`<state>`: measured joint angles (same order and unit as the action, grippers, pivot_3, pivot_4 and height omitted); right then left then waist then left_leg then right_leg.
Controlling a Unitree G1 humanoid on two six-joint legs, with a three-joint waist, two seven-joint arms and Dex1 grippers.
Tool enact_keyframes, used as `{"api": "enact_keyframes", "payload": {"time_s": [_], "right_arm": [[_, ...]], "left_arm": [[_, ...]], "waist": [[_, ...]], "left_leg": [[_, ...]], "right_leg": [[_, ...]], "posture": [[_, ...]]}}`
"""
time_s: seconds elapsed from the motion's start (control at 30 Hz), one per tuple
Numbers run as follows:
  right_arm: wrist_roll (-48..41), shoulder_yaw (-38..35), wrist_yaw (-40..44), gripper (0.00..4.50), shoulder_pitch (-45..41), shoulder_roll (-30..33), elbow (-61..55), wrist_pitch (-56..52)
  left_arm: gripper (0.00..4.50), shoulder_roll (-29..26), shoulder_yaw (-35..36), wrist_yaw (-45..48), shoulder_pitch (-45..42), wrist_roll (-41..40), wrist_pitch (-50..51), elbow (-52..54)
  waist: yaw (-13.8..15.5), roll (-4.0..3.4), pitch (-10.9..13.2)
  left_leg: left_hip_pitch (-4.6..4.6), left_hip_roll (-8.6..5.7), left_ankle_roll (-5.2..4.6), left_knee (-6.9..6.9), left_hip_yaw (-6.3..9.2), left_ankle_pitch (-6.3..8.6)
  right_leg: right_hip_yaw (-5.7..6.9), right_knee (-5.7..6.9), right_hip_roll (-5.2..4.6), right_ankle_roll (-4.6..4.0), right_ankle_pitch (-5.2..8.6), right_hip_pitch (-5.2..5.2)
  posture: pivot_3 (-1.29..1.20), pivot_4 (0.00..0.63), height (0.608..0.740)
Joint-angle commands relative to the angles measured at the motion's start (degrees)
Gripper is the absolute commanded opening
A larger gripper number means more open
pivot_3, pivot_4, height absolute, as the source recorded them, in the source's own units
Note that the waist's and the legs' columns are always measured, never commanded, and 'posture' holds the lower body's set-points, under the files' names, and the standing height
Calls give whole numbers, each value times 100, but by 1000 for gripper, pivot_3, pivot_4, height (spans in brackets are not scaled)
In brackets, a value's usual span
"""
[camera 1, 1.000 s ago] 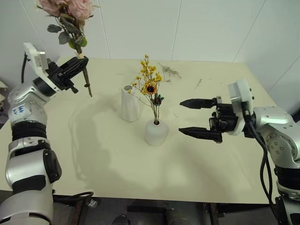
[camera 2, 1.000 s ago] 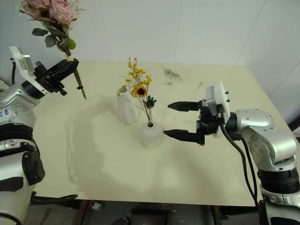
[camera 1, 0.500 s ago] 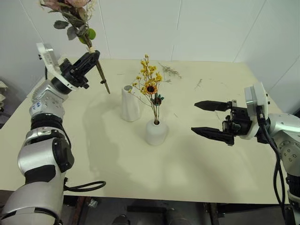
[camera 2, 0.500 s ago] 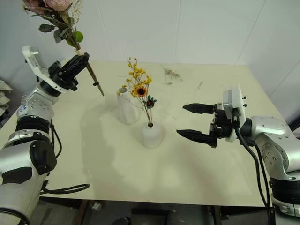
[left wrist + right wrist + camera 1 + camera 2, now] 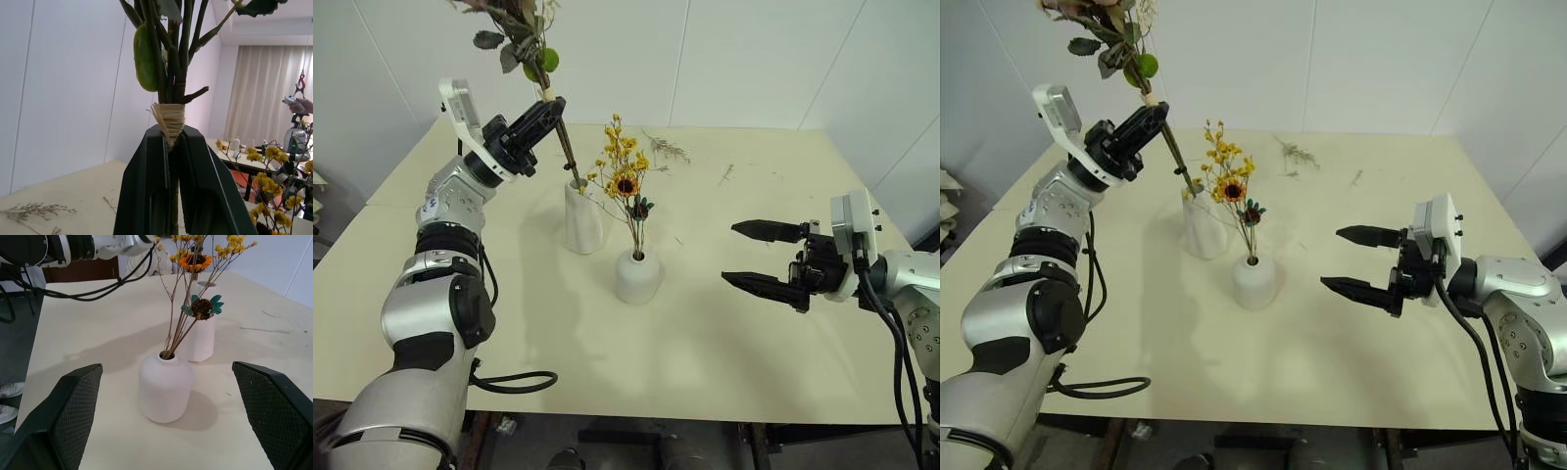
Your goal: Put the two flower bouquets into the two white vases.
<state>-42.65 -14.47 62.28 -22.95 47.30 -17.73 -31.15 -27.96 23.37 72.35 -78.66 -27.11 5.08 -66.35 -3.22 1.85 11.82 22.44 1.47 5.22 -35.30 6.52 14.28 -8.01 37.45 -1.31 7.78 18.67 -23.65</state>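
Gripping the rose bouquet (image 5: pixel 521 29) by its stems just under the raffia tie, the left gripper (image 5: pixel 548 113) holds it tilted above the tall white vase (image 5: pixel 583 217), the stem ends right at the vase's mouth. Over in the short round vase (image 5: pixel 638 277), the yellow bouquet (image 5: pixel 625 178) with its little sunflower stands upright. Out to the side, well apart from both vases, the right gripper (image 5: pixel 766 258) hangs over the cream table (image 5: pixel 724 333) with fingers spread wide, holding nothing
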Motion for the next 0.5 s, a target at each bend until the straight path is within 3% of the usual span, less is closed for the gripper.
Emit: {"api": "enact_keyframes", "payload": {"time_s": [0.03, 0.5], "right_arm": [[-46, -293, -105, 4500, 72, 127, -264, 88], [-10, -195, -265, 4500, 93, 91, -324, 86]], "left_arm": [[5, -188, 67, -88, -396, -27, -5, 61], [5, -141, -50, -482, -325, 371, -440, -389]], "waist": [[8, 1, 1], [9, 2, 1]], "left_leg": [[0, 0, 0, 0, 0, 0], [-1, 0, 1, 0, 0, -1]], "right_leg": [[0, -1, 0, 0, 0, 0], [0, 1, 0, 1, 0, 1]], "posture": [[0, 150, 740], [0, 150, 740]]}}
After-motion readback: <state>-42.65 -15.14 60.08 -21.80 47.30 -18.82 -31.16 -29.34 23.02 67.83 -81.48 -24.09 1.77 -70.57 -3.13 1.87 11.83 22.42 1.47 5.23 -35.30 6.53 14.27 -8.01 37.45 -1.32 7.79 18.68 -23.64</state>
